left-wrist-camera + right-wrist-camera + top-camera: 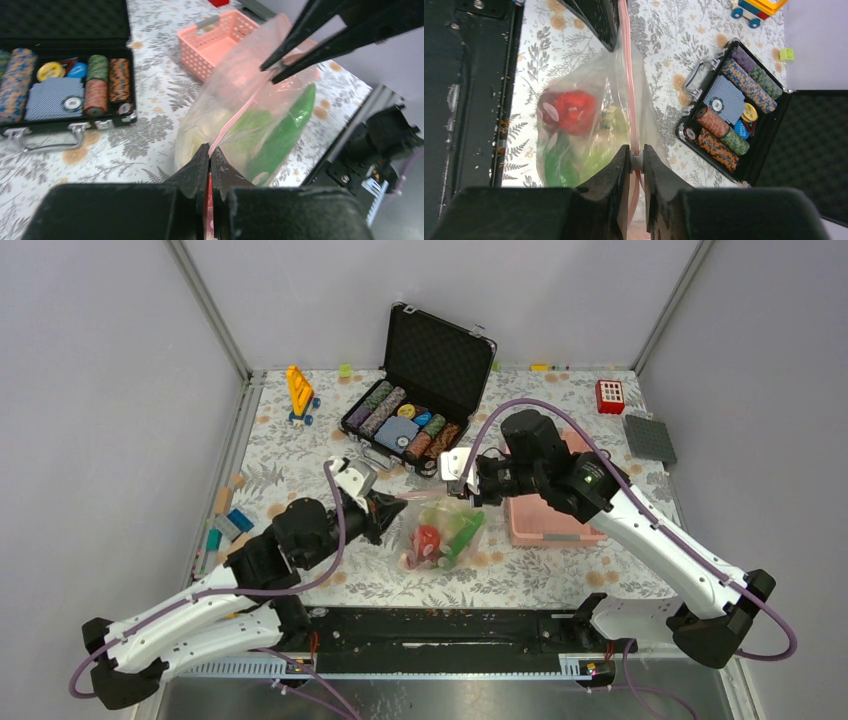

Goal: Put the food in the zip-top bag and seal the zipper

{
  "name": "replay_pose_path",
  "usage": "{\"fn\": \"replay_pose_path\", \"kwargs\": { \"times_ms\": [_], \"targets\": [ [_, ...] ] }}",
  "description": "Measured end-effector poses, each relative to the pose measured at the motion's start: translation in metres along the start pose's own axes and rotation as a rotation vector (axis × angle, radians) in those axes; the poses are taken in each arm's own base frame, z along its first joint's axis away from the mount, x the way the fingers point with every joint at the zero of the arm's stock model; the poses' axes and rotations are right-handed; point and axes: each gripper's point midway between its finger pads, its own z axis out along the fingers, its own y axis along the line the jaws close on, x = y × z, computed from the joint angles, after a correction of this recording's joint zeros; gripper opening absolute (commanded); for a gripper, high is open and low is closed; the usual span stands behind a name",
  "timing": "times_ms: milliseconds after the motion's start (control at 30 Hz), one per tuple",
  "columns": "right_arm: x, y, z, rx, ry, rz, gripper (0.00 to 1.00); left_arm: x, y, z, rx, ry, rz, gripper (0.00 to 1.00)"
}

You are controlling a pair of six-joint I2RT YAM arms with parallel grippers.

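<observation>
Bag (441, 532), food (569, 112) inside, hangs by its top edge over the near-middle of the table (560, 575).
Left claw (210, 161) and right claw (636, 156) each clamped on zipper (239, 119), at opposite ends. Risk: thin strip slips out of a pinch, bag sags, any unsealed stretch gapes, food spills.

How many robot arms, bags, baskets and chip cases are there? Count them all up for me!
Robot arms: 2 (left arm, right arm)
Zip-top bag: 1
Pink basket: 1
Chip case: 1
Total: 5
</observation>
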Motion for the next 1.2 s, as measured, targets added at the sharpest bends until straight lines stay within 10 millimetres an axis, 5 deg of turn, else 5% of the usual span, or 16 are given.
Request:
{"fn": "replay_pose_path", "kwargs": {
  "times_ms": [433,767,900,1200],
  "targets": [
    [0.027,-0.027,-0.011,0.106,0.107,0.033,0.00,-0.004,0.052,-0.013,-0.297,-0.108,-0.099,0.00],
    [0.056,-0.052,-0.038,0.192,0.241,0.071,0.00,-0.004,0.082,-0.023,-0.491,-0.143,-0.143,0.00],
    [0.069,-0.060,-0.048,0.231,0.284,0.094,0.00,-0.004,0.090,-0.026,-0.539,-0.145,-0.144,0.00],
    [0.059,-0.059,-0.057,0.264,0.241,0.070,0.00,-0.010,0.090,-0.027,-0.547,-0.155,-0.157,0.00]
  ]
}}
